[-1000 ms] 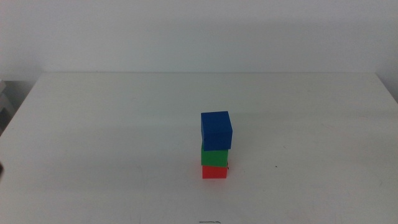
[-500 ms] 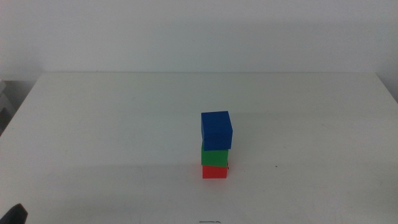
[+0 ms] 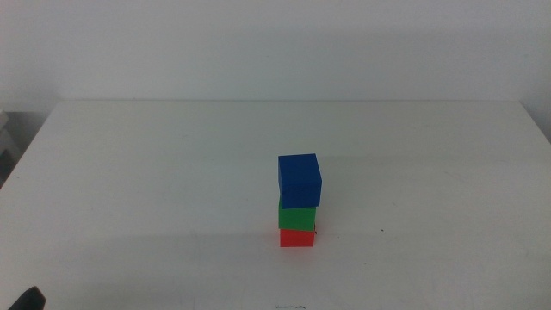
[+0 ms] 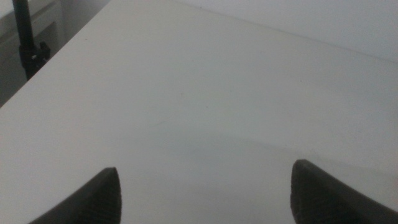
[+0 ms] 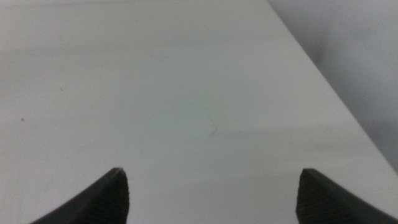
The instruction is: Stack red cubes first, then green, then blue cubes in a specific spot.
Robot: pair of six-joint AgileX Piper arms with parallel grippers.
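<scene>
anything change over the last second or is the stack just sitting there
Both grippers moved lower: the left one was out of the middle view a second ago, and now a dark bit of it shows at the bottom left corner. Its jaws are open on nothing. The blue cube, green cube and red cube stayed stacked, untouched. The right gripper is open over bare table.

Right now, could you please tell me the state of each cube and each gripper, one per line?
red cube: resting on the table, bottom of the stack.
green cube: stacked on the red cube, in the middle.
blue cube: on top of the green cube, upright, held by nothing.
left gripper: open, empty, over bare table, away from the stack.
right gripper: open, empty, over bare table.
</scene>
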